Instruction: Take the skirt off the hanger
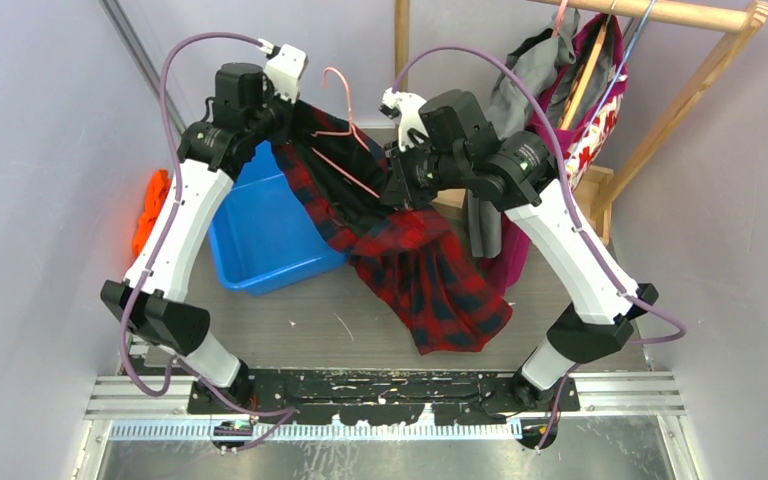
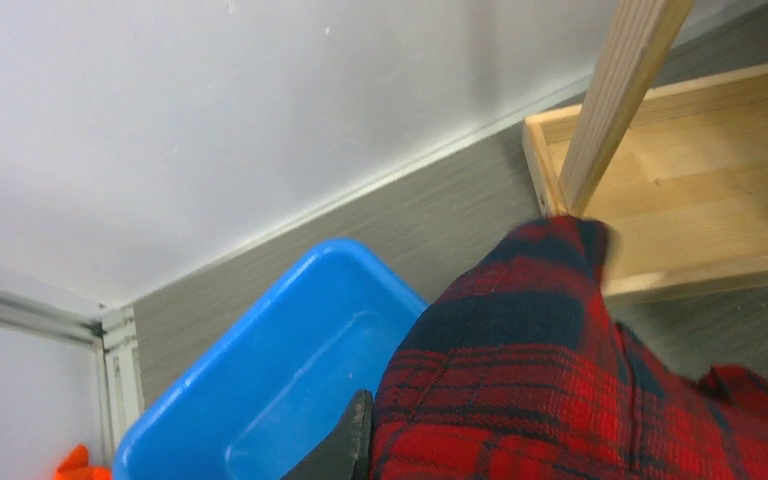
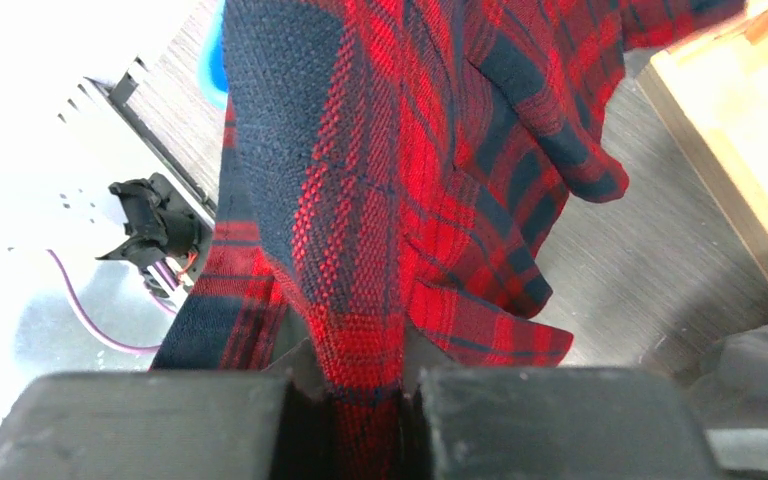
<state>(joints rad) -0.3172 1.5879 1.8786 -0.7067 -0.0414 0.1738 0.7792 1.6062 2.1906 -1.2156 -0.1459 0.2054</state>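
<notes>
Top external view, read left to right. Orange cloth (image 1: 152,208) lies at the far left of the table (image 1: 360,330), partly hidden behind the left arm. Left gripper (image 1: 285,115) is raised over the far side of the blue bin (image 1: 260,250), pressed together on the top edge of the skirt (image 1: 425,275). A taut band of red and navy plaid runs from it down across the bin's right rim. Left wrist view: one dark finger (image 2: 345,450) shows at the bottom edge, touching the plaid; the other is hidden under cloth. The bin sits below and to the left. Pink wire hanger (image 1: 345,120) sits between the two grippers, hook uppermost, its wires lying over the dark upper part of the skirt. Cannot tell whether the cloth is attached to it. The main body of the skirt hangs down from the middle and spreads onto the table, right of the bin and between the arms. Right gripper (image 1: 397,190) is at the skirt's right side. Right wrist view: both fingers (image 3: 160,430) are closed on a fold of plaid, which emerges from the narrow gap between them. Wooden rack (image 1: 660,12) stands at the far right. Grey and magenta garments (image 1: 520,90) hang on it, behind the right arm and apart from the skirt.
</notes>
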